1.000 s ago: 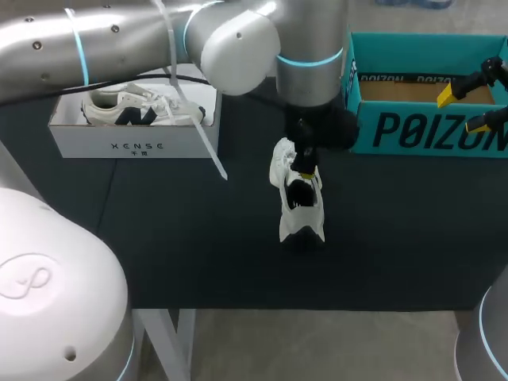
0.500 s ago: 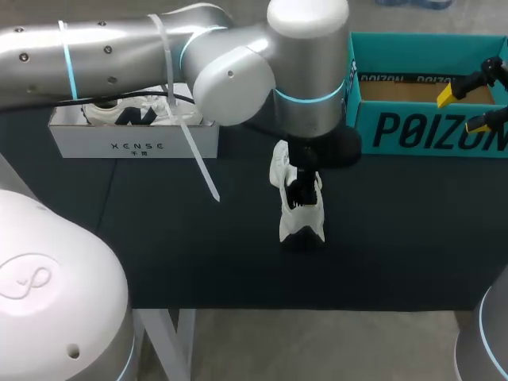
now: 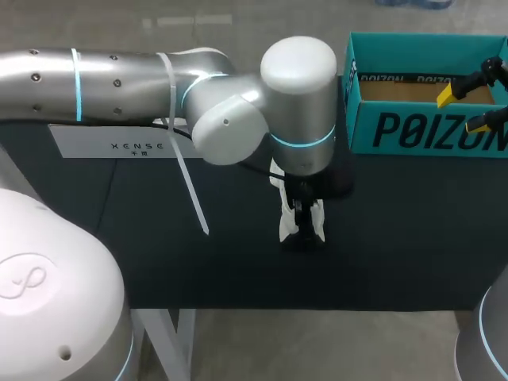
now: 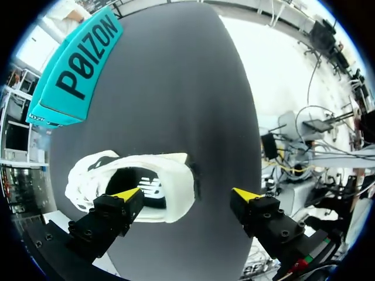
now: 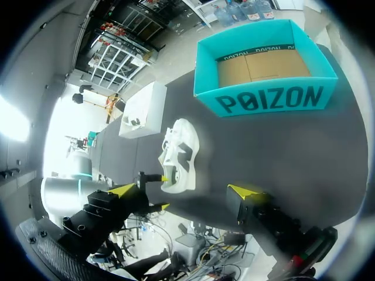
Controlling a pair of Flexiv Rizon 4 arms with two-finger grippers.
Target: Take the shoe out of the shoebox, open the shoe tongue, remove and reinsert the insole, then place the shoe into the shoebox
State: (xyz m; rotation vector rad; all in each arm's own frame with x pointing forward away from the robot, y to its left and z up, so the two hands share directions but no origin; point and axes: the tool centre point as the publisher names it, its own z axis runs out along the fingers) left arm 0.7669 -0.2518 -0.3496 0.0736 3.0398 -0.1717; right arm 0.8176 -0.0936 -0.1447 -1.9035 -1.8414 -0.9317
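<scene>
1. The dark table (image 3: 198, 270) is seen to carry two boxes along its far side and one shoe near its middle.
2. The left arm (image 3: 119, 75), silver with a lit blue ring, is brought in from the left and across the far side of the table. Its wrist is turned down over the shoe. A white strap (image 3: 189, 186) is seen hanging from this arm.
3. The teal shoebox (image 3: 429, 127) stands open at the far right, with dark lettering on its front wall. A brown cardboard floor is shown inside it in the right wrist view.
4. The white shoebox (image 3: 103, 145) is set at the far left, well apart from the teal one. It is largely covered by the left arm (only its front wall is shown in the head view).
5. The white shoe (image 3: 285, 225) lies on the table outside both boxes, between them and nearer the front. Its dark opening is turned up toward the left wrist camera.
6. The left gripper (image 4: 187, 196) is held just above the shoe with its fingers spread wide. One yellow tip is placed over the shoe's opening and the other over bare table beside it. Nothing is pinched, and contact of that tip with the shoe cannot be told.
7. The right gripper (image 3: 468, 107) is held above and in front of the teal shoebox, fingers spread apart, with nothing between them.
</scene>
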